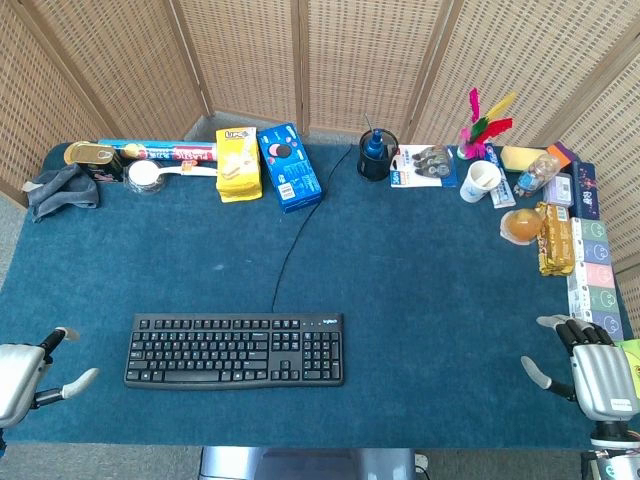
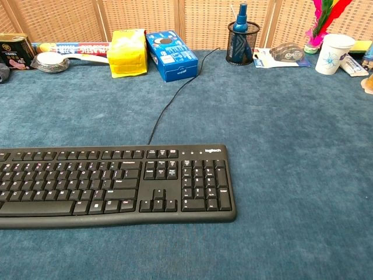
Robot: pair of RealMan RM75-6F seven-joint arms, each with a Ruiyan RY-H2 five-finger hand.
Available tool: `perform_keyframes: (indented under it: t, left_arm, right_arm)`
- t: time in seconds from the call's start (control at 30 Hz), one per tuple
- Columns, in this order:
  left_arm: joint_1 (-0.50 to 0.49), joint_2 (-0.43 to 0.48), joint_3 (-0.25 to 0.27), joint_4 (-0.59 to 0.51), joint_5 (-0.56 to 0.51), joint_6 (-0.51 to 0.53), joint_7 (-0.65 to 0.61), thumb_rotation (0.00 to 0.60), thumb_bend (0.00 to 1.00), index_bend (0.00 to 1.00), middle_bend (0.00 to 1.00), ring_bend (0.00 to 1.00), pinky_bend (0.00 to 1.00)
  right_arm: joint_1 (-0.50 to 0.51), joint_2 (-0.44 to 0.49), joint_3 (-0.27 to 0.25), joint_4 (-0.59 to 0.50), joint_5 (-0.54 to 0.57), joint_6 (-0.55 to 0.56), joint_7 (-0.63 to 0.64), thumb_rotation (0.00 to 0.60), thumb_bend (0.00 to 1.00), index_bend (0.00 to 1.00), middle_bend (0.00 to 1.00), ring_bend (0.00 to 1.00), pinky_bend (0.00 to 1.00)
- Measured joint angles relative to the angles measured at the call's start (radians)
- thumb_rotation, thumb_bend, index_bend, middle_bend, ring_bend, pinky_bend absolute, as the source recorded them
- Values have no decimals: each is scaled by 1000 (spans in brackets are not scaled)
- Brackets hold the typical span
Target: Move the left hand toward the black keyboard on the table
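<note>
A black keyboard [image 1: 234,350] lies flat near the front edge of the blue table, its cable running back toward the far side. The chest view shows the keyboard [image 2: 113,184] close up, with no hand in it. My left hand [image 1: 28,369] hovers at the table's front left corner, a short gap left of the keyboard, fingers spread and empty. At the front right corner my right hand [image 1: 588,368] is also spread and holds nothing, far from the keyboard.
Along the back edge stand a yellow packet [image 1: 238,163], a blue box [image 1: 289,166], a black pen holder [image 1: 377,155] and a paper cup [image 1: 480,181]. Snack packs [image 1: 586,256] line the right edge. A grey cloth [image 1: 61,190] lies at the back left.
</note>
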State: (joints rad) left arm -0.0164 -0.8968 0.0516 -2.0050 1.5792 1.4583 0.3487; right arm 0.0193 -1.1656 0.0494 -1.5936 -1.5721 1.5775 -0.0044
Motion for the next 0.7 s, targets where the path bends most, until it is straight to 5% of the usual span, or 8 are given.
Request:
perform_keyframes:
  t: [0.2, 0.7]
  left_arm:
    - [-41, 18, 10, -42, -56, -110, 50, 0, 77, 384, 1000, 1000, 1000]
    - [-245, -131, -52, -17, -299, -377, 180, 0, 77, 384, 1000, 1000, 1000]
  right_arm:
    - [-3, -4, 0, 15, 7, 1, 15, 0, 305, 285, 316, 296, 268]
    - [-12, -11, 3, 41, 31, -4, 29, 0, 305, 284, 315, 296, 268]
